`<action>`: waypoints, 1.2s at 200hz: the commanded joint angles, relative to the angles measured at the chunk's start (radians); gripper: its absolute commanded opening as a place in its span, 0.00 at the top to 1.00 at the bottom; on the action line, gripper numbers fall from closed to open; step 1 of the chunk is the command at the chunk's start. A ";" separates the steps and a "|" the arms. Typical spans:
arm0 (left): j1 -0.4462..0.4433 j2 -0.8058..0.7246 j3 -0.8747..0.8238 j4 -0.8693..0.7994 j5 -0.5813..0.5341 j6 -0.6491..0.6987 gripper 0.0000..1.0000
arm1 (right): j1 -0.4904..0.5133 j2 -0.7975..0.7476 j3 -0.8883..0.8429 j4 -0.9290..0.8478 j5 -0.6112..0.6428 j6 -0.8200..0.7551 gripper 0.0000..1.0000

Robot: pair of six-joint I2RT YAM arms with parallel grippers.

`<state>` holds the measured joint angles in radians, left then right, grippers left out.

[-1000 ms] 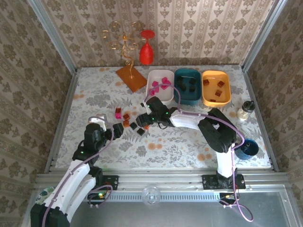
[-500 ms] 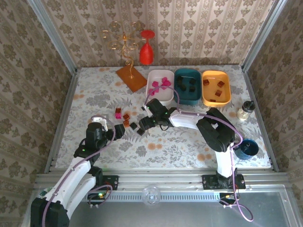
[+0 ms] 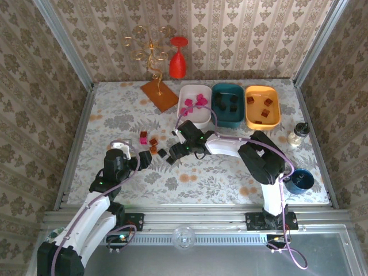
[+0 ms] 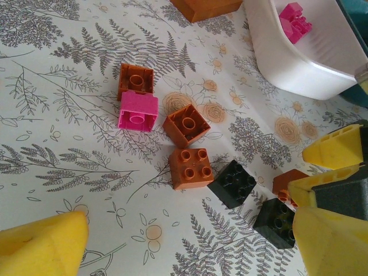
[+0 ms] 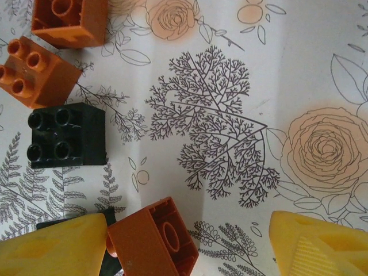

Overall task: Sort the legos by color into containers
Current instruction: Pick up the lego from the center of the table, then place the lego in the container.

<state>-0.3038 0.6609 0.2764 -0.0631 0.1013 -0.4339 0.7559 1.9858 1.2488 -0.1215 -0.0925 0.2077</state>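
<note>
Right hand (image 5: 187,237), spread open, straddles a tipped orange lego (image 5: 150,238) beside one finger; best to centre first, then close, clear of the black lego (image 5: 66,135).

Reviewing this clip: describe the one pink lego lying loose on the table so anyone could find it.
Find the white tray, leftmost of three at the far side of the table. Come nearer and left to the scattered legos; the pink lego lies at their left end, the only pink one among orange and black.
</note>
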 commanded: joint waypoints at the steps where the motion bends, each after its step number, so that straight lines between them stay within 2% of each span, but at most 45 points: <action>1: 0.008 -0.005 0.001 0.013 0.014 -0.002 0.07 | -0.010 0.021 0.008 -0.043 0.022 -0.024 0.27; 48: 0.008 -0.001 0.000 0.017 0.014 -0.001 0.07 | -0.043 0.001 -0.018 -0.023 0.026 -0.035 0.45; 100: 0.008 0.004 0.000 0.020 0.014 -0.002 0.07 | -0.043 0.046 0.014 -0.016 0.006 -0.031 0.65; 130: 0.008 0.008 0.000 0.024 0.018 -0.002 0.07 | -0.045 -0.057 -0.044 -0.023 0.082 -0.021 0.70; 150: 0.008 0.023 0.000 0.046 0.047 0.001 0.07 | -0.069 -0.178 -0.144 0.043 0.149 -0.007 0.74; 165: 0.005 0.050 0.001 0.076 0.082 -0.002 0.07 | -0.127 -0.280 -0.226 0.106 0.141 0.045 0.74; 196: -0.042 0.130 0.020 0.136 0.141 0.004 0.08 | -0.299 -0.499 -0.402 0.253 0.032 0.189 0.74; 221: -0.145 0.196 0.049 0.185 0.153 0.043 0.10 | -0.444 -0.651 -0.474 0.271 0.052 0.238 0.73; 240: -0.268 0.254 0.070 0.237 0.122 0.064 0.10 | -0.566 -0.684 -0.465 0.240 0.072 0.254 0.73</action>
<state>-0.4652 0.8669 0.2913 0.0761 0.2146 -0.4194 0.2958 1.3449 0.7906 0.1017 -0.0341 0.3931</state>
